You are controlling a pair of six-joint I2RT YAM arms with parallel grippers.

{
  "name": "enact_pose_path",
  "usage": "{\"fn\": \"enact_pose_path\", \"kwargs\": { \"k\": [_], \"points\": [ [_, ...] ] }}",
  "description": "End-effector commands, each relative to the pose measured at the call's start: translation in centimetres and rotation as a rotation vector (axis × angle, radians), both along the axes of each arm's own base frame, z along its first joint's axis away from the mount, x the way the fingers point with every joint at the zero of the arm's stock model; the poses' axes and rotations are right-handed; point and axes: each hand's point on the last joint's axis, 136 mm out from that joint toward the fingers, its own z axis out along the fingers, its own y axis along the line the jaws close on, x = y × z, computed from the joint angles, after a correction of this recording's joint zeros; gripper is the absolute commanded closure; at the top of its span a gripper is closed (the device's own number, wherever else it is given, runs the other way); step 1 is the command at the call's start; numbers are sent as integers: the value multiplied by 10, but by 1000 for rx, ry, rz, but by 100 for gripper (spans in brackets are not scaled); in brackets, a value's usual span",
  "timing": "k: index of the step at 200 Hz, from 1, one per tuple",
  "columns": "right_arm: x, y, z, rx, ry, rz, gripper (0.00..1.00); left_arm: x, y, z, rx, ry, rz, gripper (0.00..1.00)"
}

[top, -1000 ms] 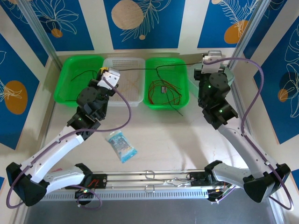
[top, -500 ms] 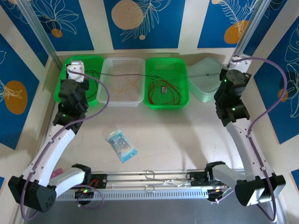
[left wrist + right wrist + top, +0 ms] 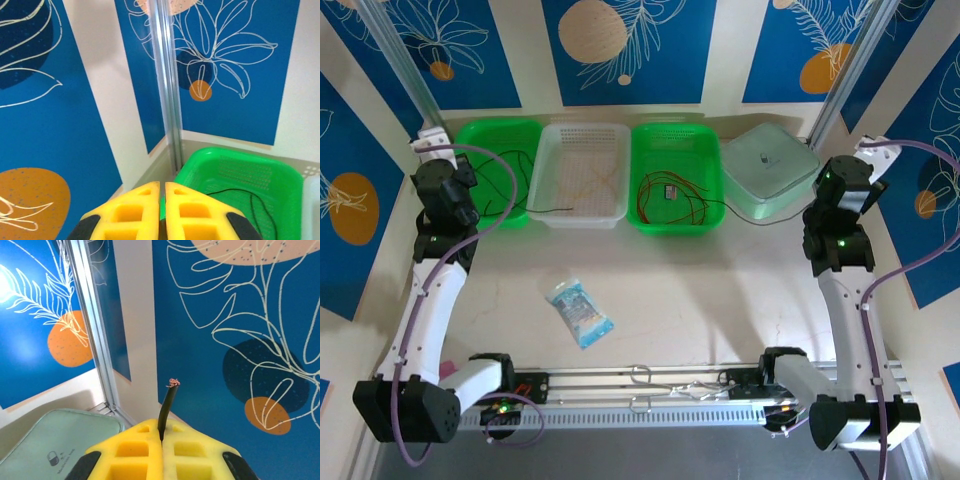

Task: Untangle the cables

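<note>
Left arm point(image 3: 425, 290) is raised at the far-left corner; left jaws are pressed together, nothing seen pinched. Below them a thin black cable point(image 3: 251, 202) is laid in the left green plastic tray point(image 3: 510, 128). Pale and orange cables point(image 3: 588, 182) are held in the white perforated tray point(image 3: 582, 127); the red-and-dark tangle point(image 3: 670, 195) is left in the middle green tray point(image 3: 675, 127). Right arm point(image 3: 845, 290) is raised by the right post; right jaws are clamped on a dark cable stub point(image 3: 167, 402) with a bare copper tip, and its run below cannot be traced. Step judged: one strand drawn clear for sorting. Next move judged: stub to be kept clamped in the right jaws.
</note>
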Motion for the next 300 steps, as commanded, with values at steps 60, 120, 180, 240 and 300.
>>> {"fn": "enact_pose_path", "kwargs": {
  "k": [60,120,180,240,300],
  "points": [
    [-9,61,105,-20,-213,315,100,-5,-24,110,-29,-258,-166,100],
    [-25,100,167,-31,-341,502,100,6,-24,185,51,-397,-154,100],
    [-29,102,170,-48,-333,506,100,30,-28,207,67,-417,-183,100],
    [-24,105,158,-23,-311,521,100,91,-8,97,7,-157,-153,100],
    [-25,108,154,0,-306,539,100,165,5,-140,-328,434,-123,100]
  ]
}}
